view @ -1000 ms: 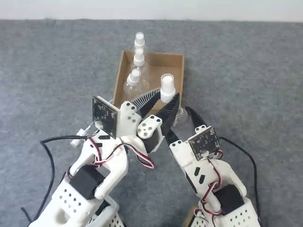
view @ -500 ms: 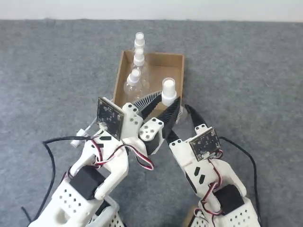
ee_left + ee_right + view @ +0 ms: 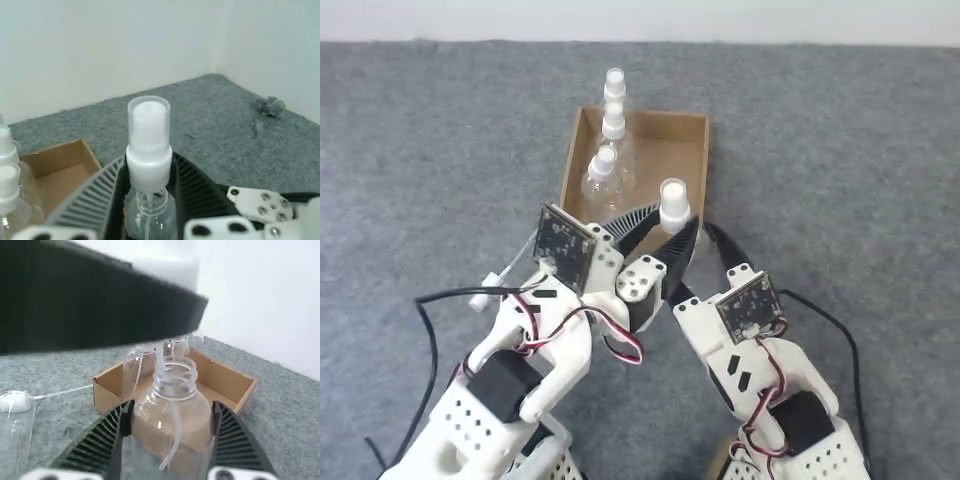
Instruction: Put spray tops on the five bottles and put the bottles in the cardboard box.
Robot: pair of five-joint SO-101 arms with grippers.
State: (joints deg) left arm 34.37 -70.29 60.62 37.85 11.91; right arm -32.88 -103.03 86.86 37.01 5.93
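View from high: left gripper [image 3: 663, 228] pinches spray top [image 3: 673, 200] at near-right corner of cardboard box [image 3: 692, 122]; three capped bottles [image 3: 605, 170] stand in box's left half.

Left wrist view: jaws closed on top's collar, tube hanging into bottle [image 3: 147, 212] neck.

Right wrist view: right gripper [image 3: 170, 440] clasps bottle body; box just beyond.

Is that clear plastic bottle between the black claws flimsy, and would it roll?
Probably light: the clear plastic bottle looks empty. Its thin walls likely flex if the right end effector squeezes hard. Round-bodied, it would probably roll if laid down.
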